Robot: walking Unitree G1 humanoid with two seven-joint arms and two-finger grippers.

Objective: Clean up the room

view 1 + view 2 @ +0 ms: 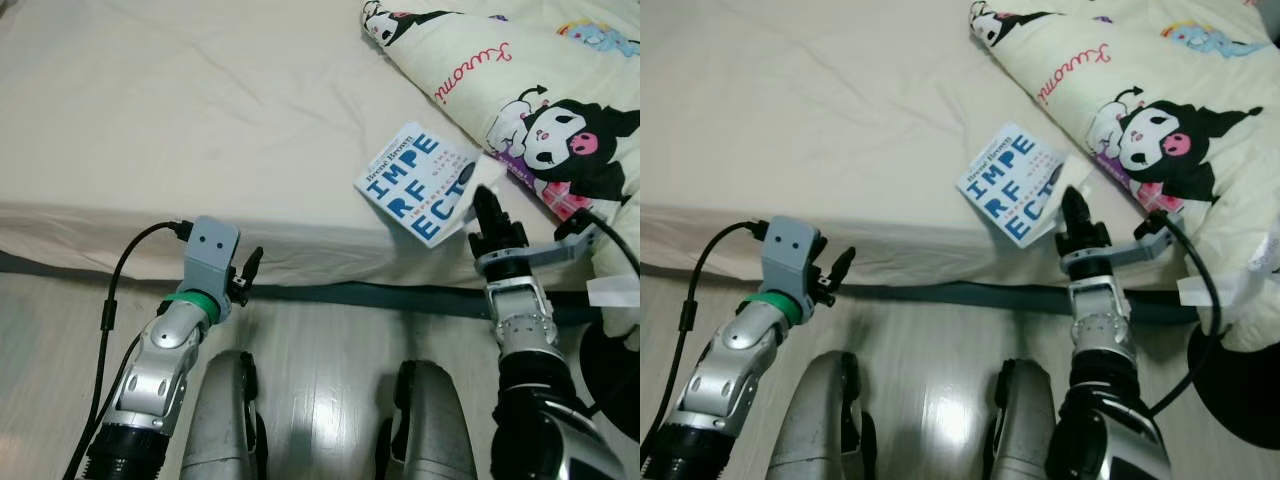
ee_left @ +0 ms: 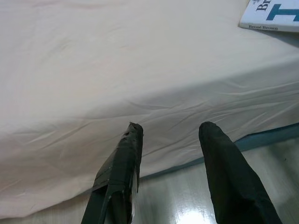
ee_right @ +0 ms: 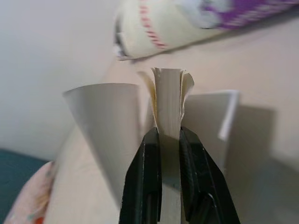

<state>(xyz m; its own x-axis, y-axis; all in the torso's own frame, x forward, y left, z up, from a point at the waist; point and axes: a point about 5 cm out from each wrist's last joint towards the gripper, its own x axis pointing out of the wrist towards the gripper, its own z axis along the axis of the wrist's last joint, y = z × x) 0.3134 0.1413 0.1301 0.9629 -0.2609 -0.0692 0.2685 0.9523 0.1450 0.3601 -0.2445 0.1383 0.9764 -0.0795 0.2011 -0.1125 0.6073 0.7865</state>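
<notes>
One book (image 1: 418, 183) lay cover-up at the bed (image 1: 180, 120) edge beside one duvet (image 1: 540, 90), its long axis slanting toward the right gripper (image 3: 169, 140), which pinched its pages, while the left gripper (image 2: 170, 135) hovered with fingers spread apart.

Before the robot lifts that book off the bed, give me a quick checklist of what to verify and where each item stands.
1. Right gripper shut on the book: ok, fingers pinch the page edge.
2. Grip covers the whole book: not ok, the covers splay outside the fingers, which hold only a wad of pages.
3. Book free of the quilt: cannot tell, its far corner lies close to the fold.
4. Left gripper out of the way: ok, open, near the mattress edge.
5. Book supported: ok, resting on the bed.
</notes>
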